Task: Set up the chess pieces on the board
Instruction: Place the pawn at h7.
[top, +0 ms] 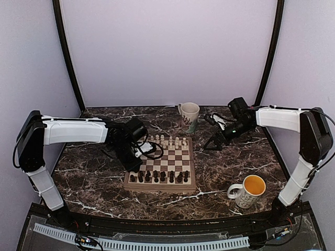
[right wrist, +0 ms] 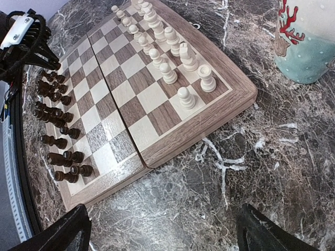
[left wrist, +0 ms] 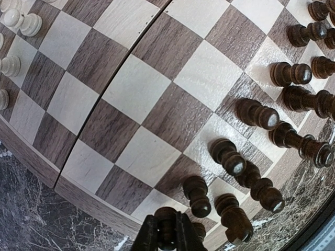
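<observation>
left gripper (left wrist: 166,229) nipping dark round-headed piece (left wrist: 166,215), likely pawn | right gripper (right wrist: 163,231) agape, empty

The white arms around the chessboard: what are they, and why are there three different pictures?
They are two robot arms bolted at the near edge of a marble table. The wide picture comes from a fixed camera above and behind them. The other two come from a small camera on each wrist, looking along its own pincer.

On the table lies a wooden chessboard, with cream pieces along its far side and dark pieces along its near side. There are also a patterned mug behind the board and a mug with an orange interior near the right arm.

The left pincer is closed on one dark piece at the board's left edge. The right pincer hangs wide open, holding nothing.
</observation>
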`<act>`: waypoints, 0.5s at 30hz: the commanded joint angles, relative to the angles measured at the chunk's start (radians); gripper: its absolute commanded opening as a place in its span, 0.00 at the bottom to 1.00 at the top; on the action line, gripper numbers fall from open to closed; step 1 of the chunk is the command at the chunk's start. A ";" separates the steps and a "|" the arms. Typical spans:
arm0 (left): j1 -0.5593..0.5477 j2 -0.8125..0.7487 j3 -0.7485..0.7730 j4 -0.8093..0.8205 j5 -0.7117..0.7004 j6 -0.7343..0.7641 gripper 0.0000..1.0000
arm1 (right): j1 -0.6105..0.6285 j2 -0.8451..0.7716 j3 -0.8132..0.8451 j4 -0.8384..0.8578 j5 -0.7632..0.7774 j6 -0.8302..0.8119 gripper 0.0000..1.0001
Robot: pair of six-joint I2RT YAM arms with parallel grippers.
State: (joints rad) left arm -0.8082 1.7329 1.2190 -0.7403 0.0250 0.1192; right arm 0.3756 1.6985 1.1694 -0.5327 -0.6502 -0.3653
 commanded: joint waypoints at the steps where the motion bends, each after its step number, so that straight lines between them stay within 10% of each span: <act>1: -0.004 -0.003 -0.026 -0.013 -0.011 -0.009 0.11 | 0.011 0.016 0.035 -0.013 -0.002 -0.016 0.97; 15: -0.003 0.023 -0.033 -0.011 -0.035 -0.019 0.17 | 0.022 0.021 0.045 -0.030 -0.010 -0.028 0.97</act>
State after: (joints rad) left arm -0.8082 1.7542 1.2003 -0.7383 0.0055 0.1123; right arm 0.3878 1.7081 1.1820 -0.5510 -0.6510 -0.3832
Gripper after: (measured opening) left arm 0.155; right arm 0.974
